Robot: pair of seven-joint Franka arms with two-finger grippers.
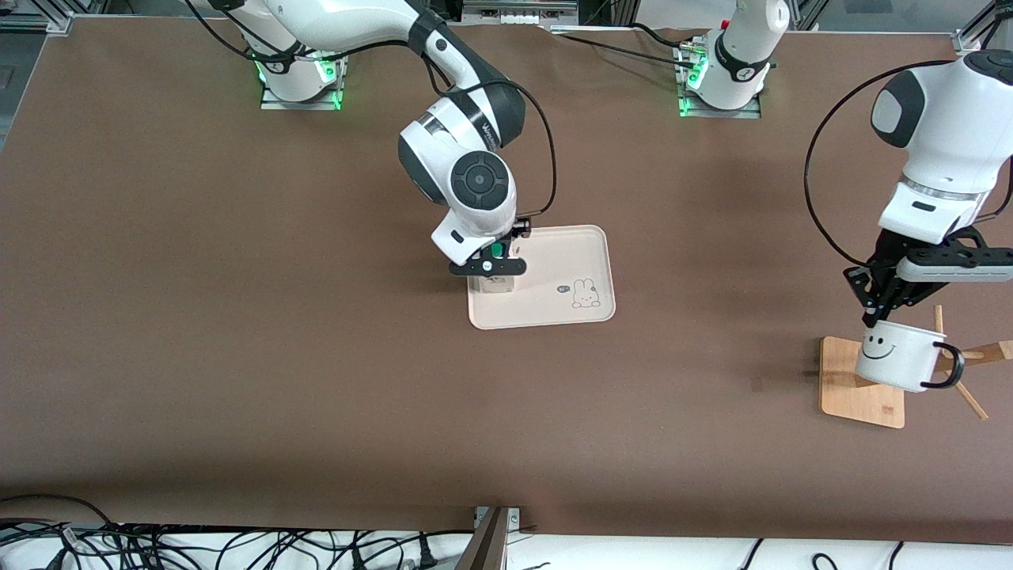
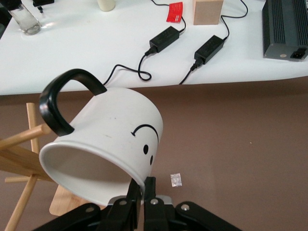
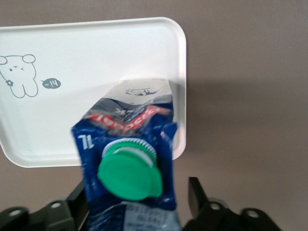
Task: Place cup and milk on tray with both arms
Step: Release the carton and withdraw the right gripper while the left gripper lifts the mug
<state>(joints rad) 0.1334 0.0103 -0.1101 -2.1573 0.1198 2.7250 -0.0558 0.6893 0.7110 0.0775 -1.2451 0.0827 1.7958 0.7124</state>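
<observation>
The cream tray (image 1: 558, 265) lies mid-table, with its rabbit drawing toward the left arm's end. The milk (image 1: 495, 283) stands on the tray's corner toward the right arm's end, its green cap up. My right gripper (image 1: 492, 269) is over the milk and open. In the right wrist view its fingers (image 3: 194, 191) straddle the milk (image 3: 130, 139) over the tray (image 3: 96, 62), one finger clearly apart from it. My left gripper (image 1: 874, 317) is shut on the rim of the cup (image 1: 898, 358), held tilted over the wooden rack. In the left wrist view the left gripper (image 2: 143, 190) pinches the cup's (image 2: 110, 134) wall.
The tan wooden rack base (image 1: 863, 392) with slanted pegs (image 2: 19, 144) stands at the left arm's end, under the cup. A small tape patch (image 1: 757, 384) lies on the brown table. Cables run along the table's front edge (image 1: 237, 546).
</observation>
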